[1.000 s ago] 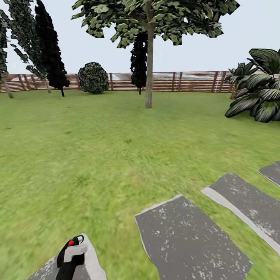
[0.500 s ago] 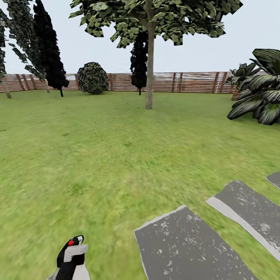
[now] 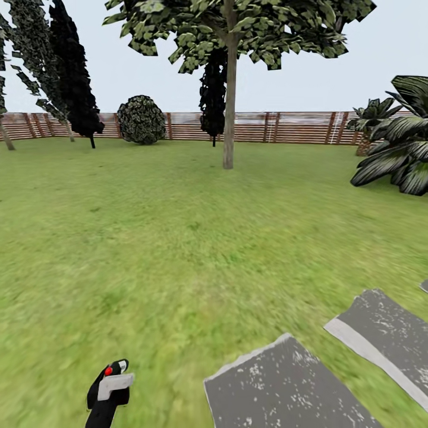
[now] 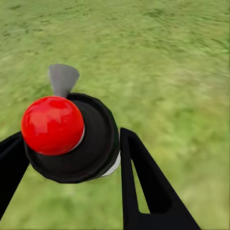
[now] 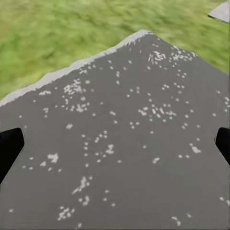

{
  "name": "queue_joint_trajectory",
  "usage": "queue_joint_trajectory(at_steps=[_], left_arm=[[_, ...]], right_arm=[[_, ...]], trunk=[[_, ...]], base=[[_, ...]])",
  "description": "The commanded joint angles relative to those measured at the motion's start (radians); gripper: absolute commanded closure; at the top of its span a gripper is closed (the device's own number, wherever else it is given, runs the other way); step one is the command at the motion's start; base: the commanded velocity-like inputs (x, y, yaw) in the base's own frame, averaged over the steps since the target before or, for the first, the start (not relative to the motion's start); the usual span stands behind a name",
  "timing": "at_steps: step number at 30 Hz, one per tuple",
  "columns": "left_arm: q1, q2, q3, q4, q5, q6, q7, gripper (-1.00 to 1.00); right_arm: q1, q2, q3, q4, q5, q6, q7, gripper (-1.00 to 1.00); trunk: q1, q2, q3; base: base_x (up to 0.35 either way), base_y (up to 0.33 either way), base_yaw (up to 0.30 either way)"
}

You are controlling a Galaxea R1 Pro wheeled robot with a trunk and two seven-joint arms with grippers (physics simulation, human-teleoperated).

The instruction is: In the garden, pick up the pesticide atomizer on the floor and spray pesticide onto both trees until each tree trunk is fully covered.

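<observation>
Pesticide atomizer (image 4: 72, 139), red-knobbed black head, clamped between the left gripper (image 4: 72, 158) fingers low over the lawn (image 3: 178, 238), right gripper (image 5: 115, 143) spread wide above a grey paving slab (image 5: 124, 143), thin-trunked tree (image 3: 229, 89) well ahead before the slat fence (image 3: 297, 126).

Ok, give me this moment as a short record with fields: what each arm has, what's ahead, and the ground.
left gripper: shut on the atomizer, a black body with a red ball on top, held between the black fingers
right gripper: open, fingertips wide apart above a grey paving slab
ahead: tree trunk, bare and straight, leaves at the top
behind it: wooden fence
ground: lawn, slabs at lower right
spray: none visible
</observation>
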Motion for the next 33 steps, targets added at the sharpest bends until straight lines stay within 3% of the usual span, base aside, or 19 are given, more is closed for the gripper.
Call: queue_joint_trajectory(at_steps=[1,33], left_arm=[[0.000,0.000,0.000,0.000,0.000,0.000,0.000,1.00],[0.000,0.000,0.000,0.000,0.001,0.000,0.000,1.00]], right_arm=[[0.000,0.000,0.000,0.000,0.000,0.000,0.000,-1.00],[0.000,0.000,0.000,0.000,0.000,0.000,0.001,-1.00]], trunk=[[0.000,0.000,0.000],[0.000,0.000,0.000]], base=[[0.340,0.000,0.000],[0.340,0.000,0.000]])
